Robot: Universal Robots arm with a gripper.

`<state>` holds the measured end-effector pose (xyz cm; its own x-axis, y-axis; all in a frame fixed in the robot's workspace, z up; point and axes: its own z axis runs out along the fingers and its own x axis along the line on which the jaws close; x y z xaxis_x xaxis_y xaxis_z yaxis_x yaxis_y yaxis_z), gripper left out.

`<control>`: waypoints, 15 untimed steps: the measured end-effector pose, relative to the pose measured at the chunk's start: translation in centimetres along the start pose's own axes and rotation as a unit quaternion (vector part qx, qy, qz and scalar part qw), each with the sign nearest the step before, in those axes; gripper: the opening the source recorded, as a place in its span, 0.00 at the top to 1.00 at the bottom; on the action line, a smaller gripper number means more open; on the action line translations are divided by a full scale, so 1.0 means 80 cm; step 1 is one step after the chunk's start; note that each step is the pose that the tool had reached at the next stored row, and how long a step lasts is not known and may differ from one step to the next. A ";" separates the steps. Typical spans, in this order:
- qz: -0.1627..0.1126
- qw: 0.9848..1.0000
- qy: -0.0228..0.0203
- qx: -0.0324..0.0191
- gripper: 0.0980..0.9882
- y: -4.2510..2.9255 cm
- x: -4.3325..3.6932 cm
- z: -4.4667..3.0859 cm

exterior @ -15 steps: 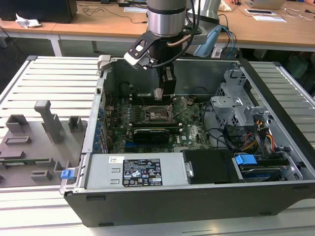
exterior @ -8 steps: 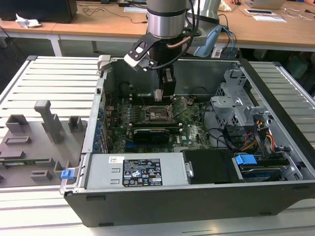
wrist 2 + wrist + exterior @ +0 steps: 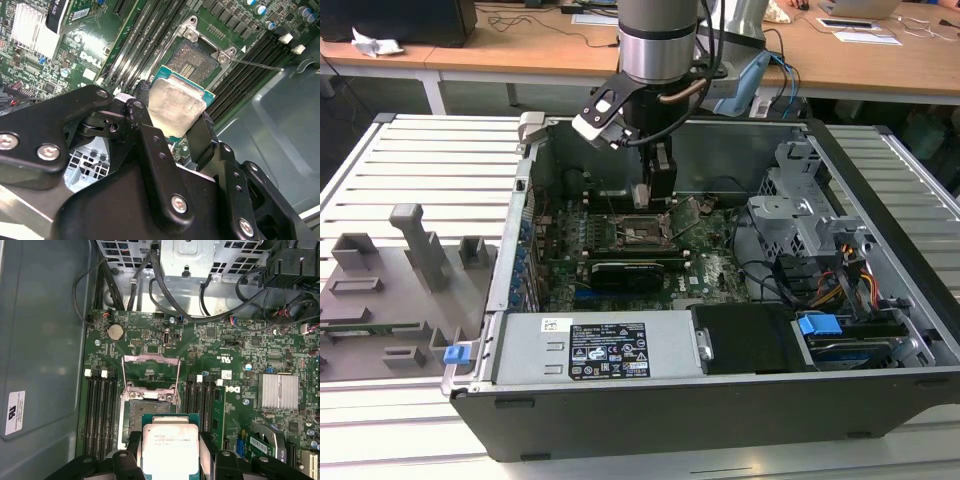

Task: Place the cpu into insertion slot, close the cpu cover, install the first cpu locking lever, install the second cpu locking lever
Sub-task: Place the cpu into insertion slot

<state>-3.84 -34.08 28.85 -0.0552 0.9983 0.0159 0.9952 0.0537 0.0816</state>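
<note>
Hand (image 3: 655, 193) was inside open PC case (image 3: 720, 400), near its far wall, above mainboard (image 3: 235, 360). Fingers (image 3: 142, 107) gripped cpu (image 3: 170, 449) by opposite edges, metal top up. Cpu hung just above insertion slot (image 3: 135, 416), not seated, slot partly exposed. Cpu cover (image 3: 151, 371) stood open, tilted up at slot's edge.

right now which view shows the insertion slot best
The second wrist view: the insertion slot lies open, its dark centre and rim nearly whole. In the first wrist view the cpu covers part of it; the exterior view shows it small.
</note>
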 end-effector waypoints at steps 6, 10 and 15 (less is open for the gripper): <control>0.003 1.000 0.003 0.000 0.50 -0.0008 0.000 0.0102; 0.026 1.000 0.000 -0.001 0.50 -0.0016 0.000 0.0194; 0.045 0.999 -0.001 -0.001 0.50 -0.0031 0.000 0.0260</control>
<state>-3.92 -34.07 26.76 0.0343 0.9992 0.0210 0.9960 -0.0360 0.0820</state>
